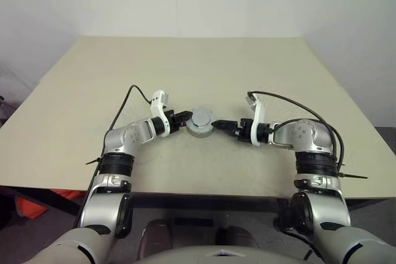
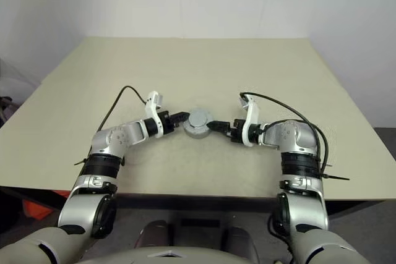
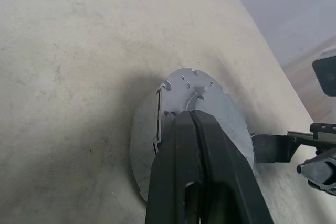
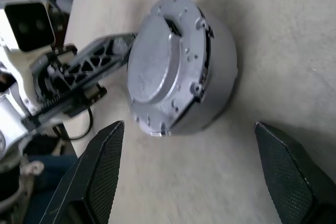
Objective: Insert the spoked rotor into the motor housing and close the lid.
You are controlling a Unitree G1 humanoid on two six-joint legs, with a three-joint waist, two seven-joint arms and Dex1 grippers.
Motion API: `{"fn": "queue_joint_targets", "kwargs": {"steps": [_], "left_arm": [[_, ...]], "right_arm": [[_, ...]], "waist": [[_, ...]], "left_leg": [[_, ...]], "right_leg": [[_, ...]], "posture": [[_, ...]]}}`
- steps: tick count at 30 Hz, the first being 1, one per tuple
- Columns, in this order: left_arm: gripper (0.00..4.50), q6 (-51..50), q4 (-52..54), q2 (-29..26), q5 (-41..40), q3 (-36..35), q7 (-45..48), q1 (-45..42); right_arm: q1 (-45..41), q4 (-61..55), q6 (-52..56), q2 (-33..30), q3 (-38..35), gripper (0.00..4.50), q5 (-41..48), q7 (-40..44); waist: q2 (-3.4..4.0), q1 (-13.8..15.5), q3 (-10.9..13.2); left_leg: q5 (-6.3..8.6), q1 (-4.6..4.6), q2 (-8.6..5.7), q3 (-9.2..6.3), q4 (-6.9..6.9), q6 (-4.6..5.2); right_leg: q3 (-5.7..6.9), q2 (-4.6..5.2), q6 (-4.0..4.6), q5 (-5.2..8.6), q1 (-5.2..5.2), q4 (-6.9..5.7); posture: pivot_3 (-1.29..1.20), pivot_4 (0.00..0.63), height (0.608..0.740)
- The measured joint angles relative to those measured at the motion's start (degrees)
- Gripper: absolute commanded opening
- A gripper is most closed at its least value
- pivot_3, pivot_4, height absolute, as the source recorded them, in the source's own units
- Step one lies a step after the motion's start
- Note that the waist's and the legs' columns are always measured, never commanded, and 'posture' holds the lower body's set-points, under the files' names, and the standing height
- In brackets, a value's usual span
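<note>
You have one lid (image 1: pixel 201 117) here, sitting flat on one round grey body, the motor housing (image 4: pixel 220 82), near the middle of the table (image 1: pixel 198 66), a little toward the front edge. The assembly is round (no long axis to speak of) and its lid faces up. Your left gripper (image 1: pixel 185 117) is clenched, its tips touching the lid's left side. Your right gripper (image 1: pixel 220 126) is spread wide just beside the right side, grasping nothing.

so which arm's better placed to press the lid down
Left, probably. The left claw is shut, its tips resting against the lid already seated on the motor housing. The right claw stands open beside it, fingers apart from the metal.
</note>
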State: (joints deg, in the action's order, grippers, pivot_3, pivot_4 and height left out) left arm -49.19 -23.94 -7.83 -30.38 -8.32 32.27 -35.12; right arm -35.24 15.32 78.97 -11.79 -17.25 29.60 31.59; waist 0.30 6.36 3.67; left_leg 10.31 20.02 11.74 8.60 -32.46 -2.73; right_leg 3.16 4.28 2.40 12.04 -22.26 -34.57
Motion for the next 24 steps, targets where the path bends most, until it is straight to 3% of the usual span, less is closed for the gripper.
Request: {"fn": "queue_joint_targets", "kwargs": {"steps": [6,17,24], "left_arm": [[0.00,0.25,-0.06,-0.64,0.36,-0.29,-0.32,0.04],[0.00,0.71,0.09,-1.40,0.65,-0.61,-0.58,0.07],[0.00,1.91,0.25,-1.98,0.97,-1.41,-0.82,-0.02]], "right_arm": [[-3.31,7.05,-5.22,6.23,-4.15,4.44,0.03,-4.52],[-6.81,14.13,-5.98,8.86,-9.16,4.44,1.76,-6.83],[-7.80,14.58,-4.84,11.18,-9.15,4.44,2.05,-7.55]], "waist": [[0.01,-0.68,-0.01],[-0.02,-1.14,-0.01],[-0.02,-1.52,-0.01]], "left_leg": [[-0.18,-0.16,0.02,0.00,0.17,-0.31],[-0.21,-0.15,0.06,0.01,0.30,-0.34],[-0.26,0.05,0.05,0.04,0.38,-0.45]], "right_leg": [[0.00,-0.01,-0.12,0.07,-0.01,-0.07],[0.00,-0.05,-0.08,0.04,-0.25,-0.09],[0.00,-0.17,0.43,-0.18,-0.59,-0.13]], "posture": [[0.00,0.000,0.740],[0.00,0.000,0.740],[0.00,0.000,0.740]]}}
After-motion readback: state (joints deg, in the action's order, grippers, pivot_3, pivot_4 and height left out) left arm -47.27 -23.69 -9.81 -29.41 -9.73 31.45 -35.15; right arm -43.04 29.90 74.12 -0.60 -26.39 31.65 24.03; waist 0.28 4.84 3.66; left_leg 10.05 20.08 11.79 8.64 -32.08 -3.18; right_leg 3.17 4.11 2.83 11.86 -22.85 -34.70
